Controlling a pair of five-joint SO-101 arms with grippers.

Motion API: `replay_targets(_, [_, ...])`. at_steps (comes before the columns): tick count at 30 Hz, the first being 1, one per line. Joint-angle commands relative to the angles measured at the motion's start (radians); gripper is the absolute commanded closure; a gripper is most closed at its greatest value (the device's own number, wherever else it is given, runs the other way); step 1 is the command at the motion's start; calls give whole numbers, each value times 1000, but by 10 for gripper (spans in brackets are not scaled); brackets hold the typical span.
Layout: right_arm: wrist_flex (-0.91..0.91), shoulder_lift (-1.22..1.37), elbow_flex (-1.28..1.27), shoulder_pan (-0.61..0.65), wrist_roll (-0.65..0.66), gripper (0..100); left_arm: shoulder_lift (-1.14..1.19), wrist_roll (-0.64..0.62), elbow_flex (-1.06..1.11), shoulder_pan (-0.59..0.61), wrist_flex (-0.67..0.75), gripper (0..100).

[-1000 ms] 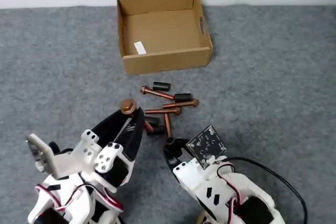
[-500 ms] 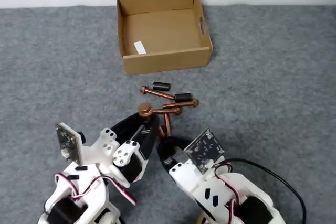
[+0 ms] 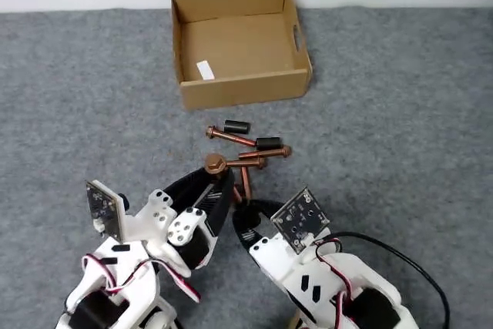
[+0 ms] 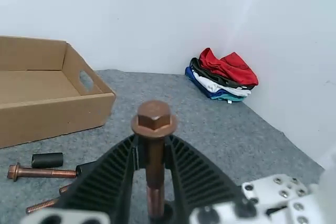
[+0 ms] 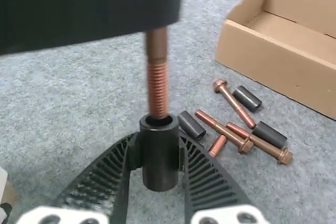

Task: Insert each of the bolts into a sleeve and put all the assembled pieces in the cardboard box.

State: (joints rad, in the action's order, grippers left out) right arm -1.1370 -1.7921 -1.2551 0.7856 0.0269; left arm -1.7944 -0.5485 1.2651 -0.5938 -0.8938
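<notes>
Right wrist view showed the right fingers closed around an upright sleeve, bore facing up. Directly above, the left fingers clamped a bolt vertical, head up, its threaded tip at the bore's mouth. Axes looked aligned, so a straight descent should seat it. The box lay well beyond.

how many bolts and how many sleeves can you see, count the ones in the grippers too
bolts: 5 (4 loose on the carpet, 1 in the left gripper)
sleeves: 5 (4 loose, 1 in the right gripper)
total: 10
</notes>
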Motion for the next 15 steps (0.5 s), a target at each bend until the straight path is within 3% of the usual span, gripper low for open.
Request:
replay_targets(1, [31,-8,14,-13,11,991,3,-8,-48,-5,-6,994])
replay_targets(15, [70,-8,14,-12,11,991,6,-6,42,-91,-17,994])
